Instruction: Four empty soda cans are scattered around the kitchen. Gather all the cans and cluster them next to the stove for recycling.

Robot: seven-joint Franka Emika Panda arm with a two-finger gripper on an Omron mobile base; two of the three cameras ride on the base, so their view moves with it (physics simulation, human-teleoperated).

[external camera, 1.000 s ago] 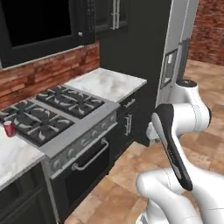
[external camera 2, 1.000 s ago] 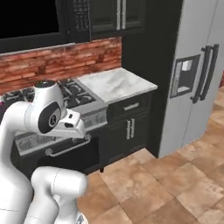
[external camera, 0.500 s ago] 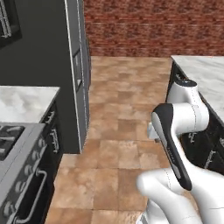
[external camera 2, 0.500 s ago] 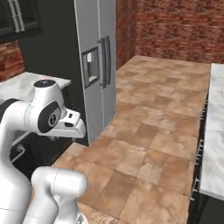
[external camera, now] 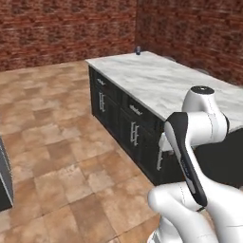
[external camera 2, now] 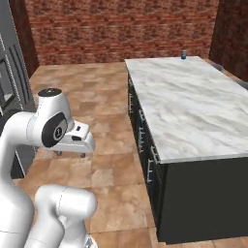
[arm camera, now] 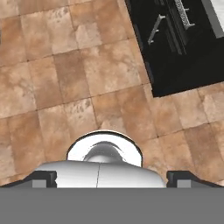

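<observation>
A small blue soda can [external camera 2: 184, 55] stands upright at the far end of the marble island top; the left base view shows that soda can [external camera: 137, 50] as a small dark cylinder near the far corner. My gripper [external camera 2: 70, 154] hangs folded in close to my body, pointing down at the floor, far from the can. In the hand view the gripper [arm camera: 111, 177] is open, its fingertips [arm camera: 43, 177] spread wide with nothing between them. The stove is out of view.
The long island [external camera 2: 193, 106] has a white marble top and black drawer fronts with metal handles [external camera: 133, 130]. A grey fridge edge [external camera 2: 7, 72] stands at the left. Brick walls [external camera: 66, 28] close the back. Open tiled floor [external camera: 61, 152] lies beside the island.
The base has turned, so the whole picture has swung from the stove, past the fridge, to the island. The arm keeps its folded pose and the gripper stays open.
</observation>
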